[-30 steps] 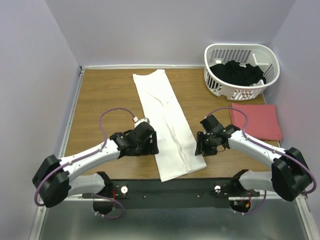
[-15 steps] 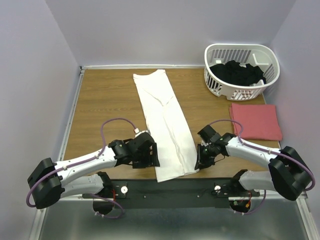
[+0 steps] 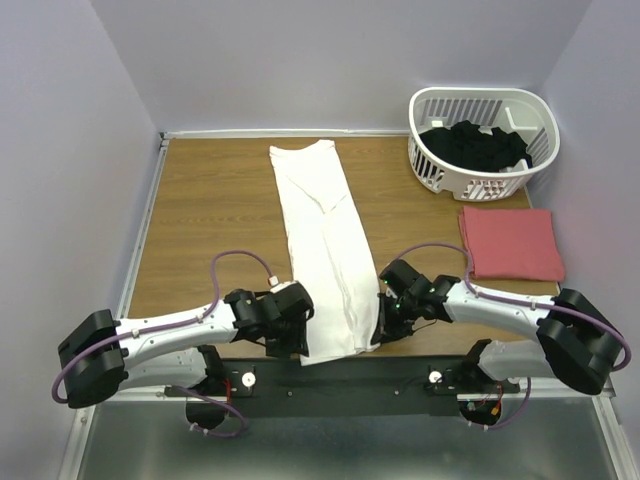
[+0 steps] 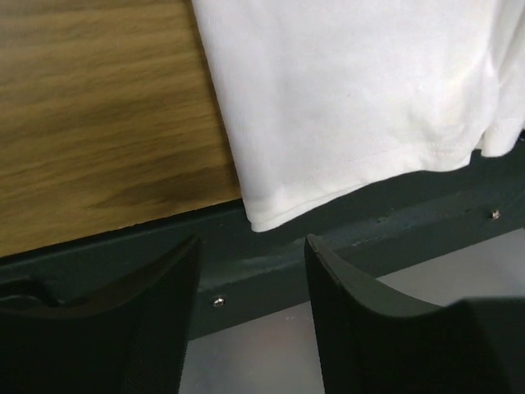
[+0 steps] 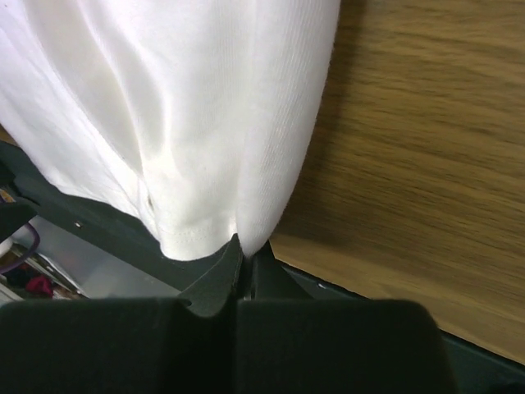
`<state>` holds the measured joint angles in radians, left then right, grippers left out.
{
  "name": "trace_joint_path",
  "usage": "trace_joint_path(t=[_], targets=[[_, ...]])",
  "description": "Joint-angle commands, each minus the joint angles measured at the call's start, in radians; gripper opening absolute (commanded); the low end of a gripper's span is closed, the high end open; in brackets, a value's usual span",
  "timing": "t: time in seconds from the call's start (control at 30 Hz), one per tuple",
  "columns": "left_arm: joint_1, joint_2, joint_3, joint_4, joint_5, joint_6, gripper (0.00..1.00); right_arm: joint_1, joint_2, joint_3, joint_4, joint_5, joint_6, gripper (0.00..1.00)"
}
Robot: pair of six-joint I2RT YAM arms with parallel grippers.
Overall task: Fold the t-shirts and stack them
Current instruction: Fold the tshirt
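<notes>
Right pincer (image 5: pixel 243 256) pinches white t-shirt (image 3: pixel 325 230); one red t-shirt (image 3: pixel 510 243).

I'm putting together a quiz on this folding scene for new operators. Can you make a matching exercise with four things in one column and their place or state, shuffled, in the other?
Things
1. long white cotton t-shirt
2. folded salmon-red t-shirt
3. white slatted plastic basket
4. left gripper

Place or state
A. open, at the near table edge by a cloth corner
B. far right corner, holding black clothing
C. laid as a strip down the middle of the table
D. flat at the right side, just nearer than the basket

Pairs: 1-C, 2-D, 3-B, 4-A
</notes>
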<state>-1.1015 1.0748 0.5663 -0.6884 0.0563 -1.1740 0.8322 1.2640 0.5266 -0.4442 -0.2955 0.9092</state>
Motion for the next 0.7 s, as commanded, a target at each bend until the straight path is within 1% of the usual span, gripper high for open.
trace_joint_path(t=[0.0,0.03,0.13,0.23,0.5,0.57,0.67], targets=[[-0.021,0.010,-0.017,-0.077,-0.013,-0.085,0.54,0.048,0.041,0.010,0.067,0.004,0.045,0.01],[-0.026,0.010,-0.017,-0.076,-0.015,-0.093,0.51,0.053,0.044,0.009,0.070,0.004,0.043,0.00],[-0.035,0.028,-0.016,-0.054,-0.007,-0.102,0.49,0.054,0.058,0.012,0.079,0.004,0.037,0.00],[-0.037,0.057,-0.019,-0.056,-0.025,-0.105,0.49,0.054,0.061,0.012,0.085,0.002,0.034,0.00],[-0.037,0.059,-0.040,-0.014,-0.049,-0.156,0.49,0.056,0.043,-0.014,0.099,0.004,0.037,0.00],[-0.037,0.066,-0.026,-0.008,-0.049,-0.162,0.49,0.058,0.046,-0.017,0.102,-0.001,0.036,0.01],[-0.035,0.094,0.009,-0.013,-0.105,-0.156,0.49,0.058,0.049,-0.016,0.104,-0.001,0.034,0.01]])
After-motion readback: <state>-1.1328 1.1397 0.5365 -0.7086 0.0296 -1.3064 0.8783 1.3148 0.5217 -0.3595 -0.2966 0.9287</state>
